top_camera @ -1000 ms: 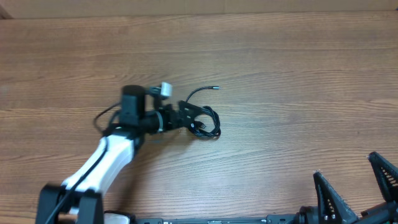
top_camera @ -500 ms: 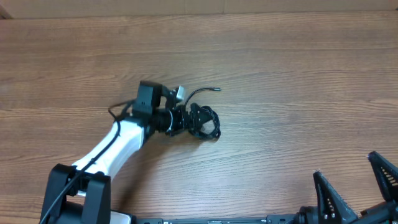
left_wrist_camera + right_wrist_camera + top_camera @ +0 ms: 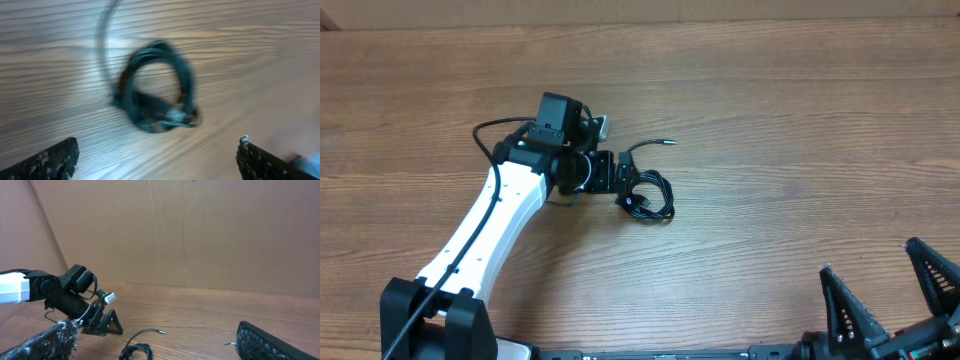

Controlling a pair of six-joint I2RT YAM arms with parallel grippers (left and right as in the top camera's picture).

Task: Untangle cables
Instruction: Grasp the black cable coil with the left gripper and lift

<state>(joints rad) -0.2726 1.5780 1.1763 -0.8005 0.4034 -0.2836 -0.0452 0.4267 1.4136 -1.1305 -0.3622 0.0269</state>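
Now the cables (image 3: pixel 650 195) lie as one small knotted coil on the wooden table (image 3: pixel 800 110). A single loose end (image 3: pixel 665 142) curves away from the coil and finishes in a small plug tip. The left gripper (image 3: pixel 631 184) hovers at the coil's left side, its fingers spread wide apart and holding nothing. Its wrist view looks down on the coil between the two fingers. The right gripper (image 3: pixel 888 300) sits well apart from the coil, its fingers also wide apart and empty.

The risk, as I judge it, is a grasp across the whole coil. That would clamp every loop together, and a lift would carry the knot up whole or pull it tighter. A grasp that is too shallow could let the thin cord slip out, or push the light coil along the smooth top. The wrist view is blurred, so I cannot tell which strand crosses which. With the other arm so far from the coil, nothing would pin it against a pull.

The table is smooth wood-grain board with a slight sheen. Beyond the coil stands a plain brown cardboard wall (image 3: pixel 200 235).
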